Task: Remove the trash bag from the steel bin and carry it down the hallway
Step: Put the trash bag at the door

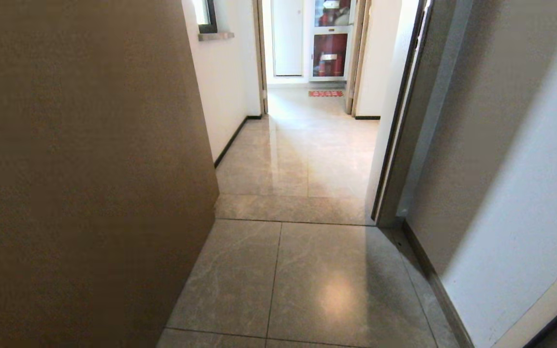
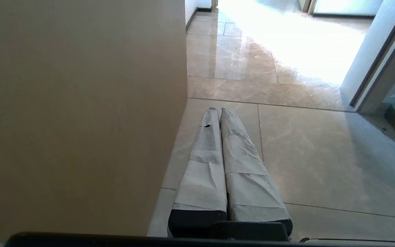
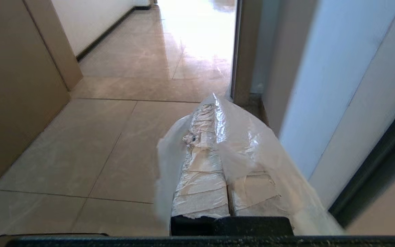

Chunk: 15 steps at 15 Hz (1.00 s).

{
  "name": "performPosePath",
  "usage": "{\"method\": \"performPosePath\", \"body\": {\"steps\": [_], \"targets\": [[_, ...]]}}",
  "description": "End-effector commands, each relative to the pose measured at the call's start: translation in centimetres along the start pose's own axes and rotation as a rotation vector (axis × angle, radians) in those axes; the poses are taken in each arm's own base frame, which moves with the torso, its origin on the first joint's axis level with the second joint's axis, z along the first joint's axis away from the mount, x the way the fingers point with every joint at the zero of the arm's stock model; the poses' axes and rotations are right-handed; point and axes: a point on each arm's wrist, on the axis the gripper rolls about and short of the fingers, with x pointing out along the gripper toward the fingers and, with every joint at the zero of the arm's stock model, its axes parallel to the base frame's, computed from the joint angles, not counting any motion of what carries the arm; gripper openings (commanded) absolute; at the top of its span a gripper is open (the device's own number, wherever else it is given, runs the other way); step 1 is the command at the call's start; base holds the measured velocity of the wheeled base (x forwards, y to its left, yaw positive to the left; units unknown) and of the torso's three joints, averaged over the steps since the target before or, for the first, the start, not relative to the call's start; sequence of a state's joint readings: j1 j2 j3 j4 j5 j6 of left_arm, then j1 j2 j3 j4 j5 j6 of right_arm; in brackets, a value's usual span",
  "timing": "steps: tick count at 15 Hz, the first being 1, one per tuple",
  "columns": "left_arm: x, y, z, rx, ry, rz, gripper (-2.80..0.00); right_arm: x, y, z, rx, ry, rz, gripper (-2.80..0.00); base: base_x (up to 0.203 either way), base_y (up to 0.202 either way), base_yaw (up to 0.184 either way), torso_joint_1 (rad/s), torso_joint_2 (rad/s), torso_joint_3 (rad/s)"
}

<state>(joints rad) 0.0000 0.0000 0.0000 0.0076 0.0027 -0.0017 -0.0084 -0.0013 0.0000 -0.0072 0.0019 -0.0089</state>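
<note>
The trash bag, thin translucent white plastic, is draped over the closed fingertips of the right gripper and trails back along its taped fingers (crumpled, glossy where light catches it). Ahead of the gripper stretches the hallway, glossy beige marble-look tiles between white walls with black baseboards.

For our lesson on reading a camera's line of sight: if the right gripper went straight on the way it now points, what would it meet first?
Probably the dark door frame ahead: the right gripper, shut on the trash bag, points at its foot. Depth is unclear, so the glossy floor might come first.
</note>
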Motion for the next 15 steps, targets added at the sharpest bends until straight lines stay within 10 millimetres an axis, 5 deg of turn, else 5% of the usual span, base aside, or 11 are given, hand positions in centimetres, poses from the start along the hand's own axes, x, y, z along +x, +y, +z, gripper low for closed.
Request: {"method": "performPosePath", "body": {"steps": [1, 15], "targets": [[0.00, 0.00, 0.02, -0.001, -0.001, 0.000, -2.80, 0.00, 0.00, 0.00, 0.000, -0.001, 0.000, -2.80, 0.000, 0.000, 0.000, 0.000, 0.00, 0.000], [0.00, 0.00, 0.02, -0.006, -0.001, 0.002, -2.80, 0.00, 0.00, 0.00, 0.000, -0.001, 0.002, -2.80, 0.179, 0.000, 0.000, 0.002, 0.00, 0.001]]}}
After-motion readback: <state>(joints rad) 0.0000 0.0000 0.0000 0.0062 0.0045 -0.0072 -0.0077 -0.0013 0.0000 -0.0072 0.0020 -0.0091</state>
